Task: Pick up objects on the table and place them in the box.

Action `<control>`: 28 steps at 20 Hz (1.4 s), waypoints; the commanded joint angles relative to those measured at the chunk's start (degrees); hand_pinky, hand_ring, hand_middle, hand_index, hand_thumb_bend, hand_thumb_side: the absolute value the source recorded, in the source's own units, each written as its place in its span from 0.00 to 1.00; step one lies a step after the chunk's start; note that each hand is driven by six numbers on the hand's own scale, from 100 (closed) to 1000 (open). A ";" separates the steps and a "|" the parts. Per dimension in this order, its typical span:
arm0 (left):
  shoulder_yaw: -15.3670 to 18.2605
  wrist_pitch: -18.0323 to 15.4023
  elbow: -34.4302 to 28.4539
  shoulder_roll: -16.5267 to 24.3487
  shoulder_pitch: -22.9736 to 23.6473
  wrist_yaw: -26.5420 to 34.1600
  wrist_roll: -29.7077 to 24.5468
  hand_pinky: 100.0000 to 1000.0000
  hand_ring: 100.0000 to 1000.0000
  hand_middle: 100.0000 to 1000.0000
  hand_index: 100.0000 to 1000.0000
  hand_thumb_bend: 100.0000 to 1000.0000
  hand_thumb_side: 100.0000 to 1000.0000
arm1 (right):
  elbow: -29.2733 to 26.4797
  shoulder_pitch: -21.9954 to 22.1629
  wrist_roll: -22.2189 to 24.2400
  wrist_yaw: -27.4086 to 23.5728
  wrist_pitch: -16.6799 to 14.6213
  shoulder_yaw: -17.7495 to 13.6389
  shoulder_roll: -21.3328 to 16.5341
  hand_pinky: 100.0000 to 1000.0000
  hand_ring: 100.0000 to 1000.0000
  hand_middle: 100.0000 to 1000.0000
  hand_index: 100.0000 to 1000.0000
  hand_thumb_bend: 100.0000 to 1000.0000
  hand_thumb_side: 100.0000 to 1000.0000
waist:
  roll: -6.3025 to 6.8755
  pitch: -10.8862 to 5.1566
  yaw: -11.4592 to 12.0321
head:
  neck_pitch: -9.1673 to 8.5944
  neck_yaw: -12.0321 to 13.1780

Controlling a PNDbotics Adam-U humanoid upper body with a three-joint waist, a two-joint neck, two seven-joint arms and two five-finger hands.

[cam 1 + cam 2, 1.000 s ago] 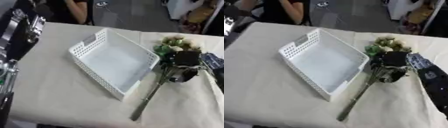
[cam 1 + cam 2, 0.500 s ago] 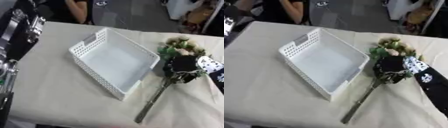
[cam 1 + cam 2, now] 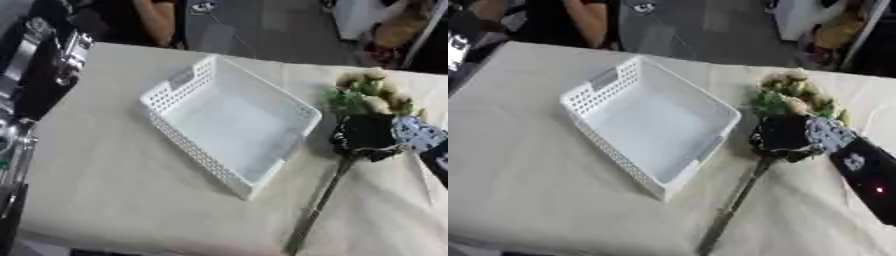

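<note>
Right eye view checked: white box (image 3: 654, 132) found empty on the bench (image 3: 527, 190), so nothing placed yet; whole task judged outstanding. Bunch of flowers (image 3: 791, 95) noted at 3 o'clock of the box, just beside its rim, blooms toward 12 o'clock, long stem (image 3: 732, 207) trailing toward 6 o'clock over the cloth. Right robot hand (image 3: 785, 135) seen over the stem directly below the blooms, fingers apparently curled round it. Lift-off not confirmed. Left robot hand not made out.

the box (image 3: 229, 131) sits mid-table (image 3: 105, 180), with the flower bunch (image 3: 363, 97) just to its right, stem nearest.
</note>
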 commanded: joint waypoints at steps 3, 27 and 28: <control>0.27 -0.10 -0.82 1.19 -0.99 -0.09 0.00 0.76 1.00 1.00 1.00 0.00 0.84 | -1.94 -0.66 -10.31 0.38 -4.99 -1.76 -4.35 0.23 0.36 0.33 0.42 0.00 0.00 | 0.05 -0.85 -0.06 | -0.09 0.34; 0.80 0.43 -0.82 2.07 0.81 -0.54 0.35 0.76 1.00 1.00 1.00 0.00 0.84 | -21.17 -11.14 -2.20 -22.14 -4.42 -11.68 -14.24 0.45 0.42 0.37 0.41 0.11 0.00 | -0.76 -3.37 -1.56 | -0.09 2.46; 0.80 0.44 -0.82 2.00 0.82 -0.51 0.33 0.76 1.00 1.00 1.00 0.00 0.84 | -21.28 -12.27 -1.49 -23.41 -4.16 -11.99 -13.19 0.45 0.42 0.38 0.41 0.11 0.00 | -0.74 -3.42 -1.52 | -0.09 2.42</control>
